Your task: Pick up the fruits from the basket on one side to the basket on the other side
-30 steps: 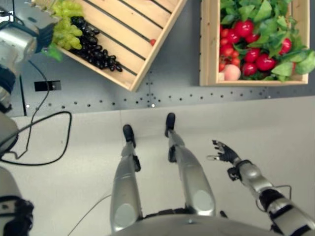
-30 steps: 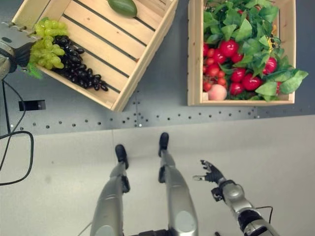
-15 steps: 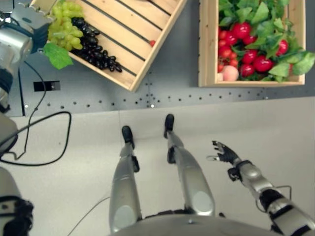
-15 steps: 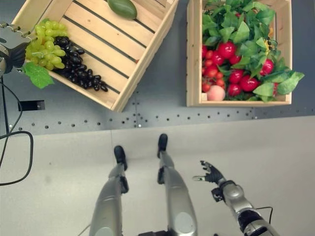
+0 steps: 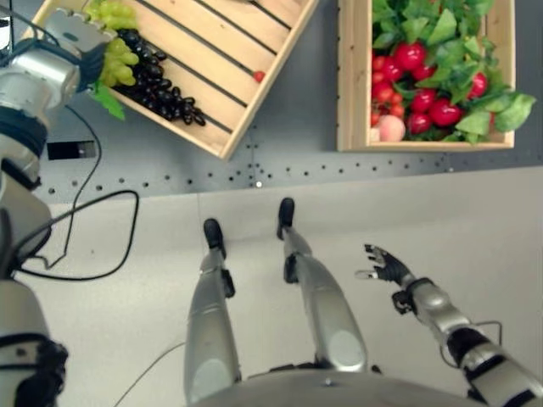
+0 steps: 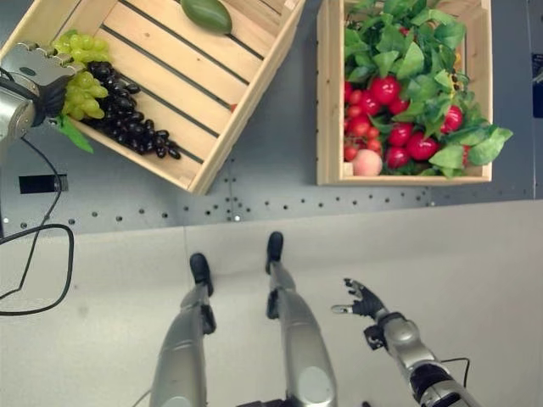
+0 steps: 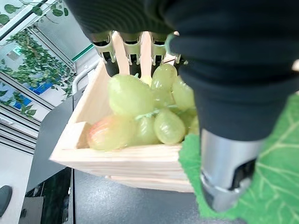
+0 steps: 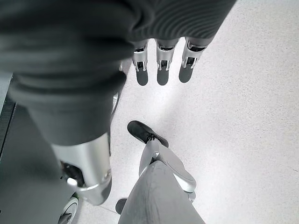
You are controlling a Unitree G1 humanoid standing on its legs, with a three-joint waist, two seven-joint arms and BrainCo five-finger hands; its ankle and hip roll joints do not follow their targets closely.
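My left hand [image 5: 68,38] is at the near left corner of the slanted wooden crate [image 5: 242,102], its fingers [image 7: 122,52] and thumb open round a bunch of green grapes [image 7: 145,109] with a green leaf [image 5: 108,100] hanging below. The bunch is over the crate's corner wall [image 7: 126,163]. Inside the crate lie black grapes [image 5: 161,83], a small red fruit [image 5: 257,76] and a green oval fruit [image 6: 206,14]. The right crate [image 5: 355,85] holds red fruits [image 5: 424,97], a peach [image 5: 390,127] and leaves. My right hand [image 5: 388,267] hangs open low over the floor.
Both crates stand on a dark grey perforated platform [image 5: 288,161] whose front edge meets the light floor [image 5: 475,229]. A grey gap of platform separates the two crates.
My left hand has moved a little to the right, towards the green grapes at the crate's corner, next to the black grapes. The right hand has stayed put.
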